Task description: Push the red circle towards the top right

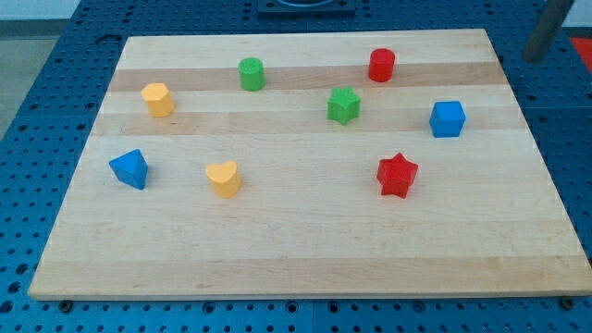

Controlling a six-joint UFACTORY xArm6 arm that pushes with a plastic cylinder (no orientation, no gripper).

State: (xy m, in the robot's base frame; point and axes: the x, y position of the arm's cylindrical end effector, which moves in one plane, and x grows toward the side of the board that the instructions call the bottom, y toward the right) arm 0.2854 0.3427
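The red circle (381, 65) is a short red cylinder standing near the top of the wooden board (296, 250), right of centre. My rod comes in at the view's top right corner, and my tip (534, 57) is just past the board's top right corner, well to the right of the red circle and not touching any block. A green star (343, 104) lies just below and to the left of the red circle. A blue cube (447, 118) lies below and to its right.
A green cylinder (251, 73) sits at the top centre-left and a yellow block (158, 99) at the left. A blue triangle-like block (129, 168), a yellow heart (223, 178) and a red star (397, 175) lie lower down. A blue perforated table surrounds the board.
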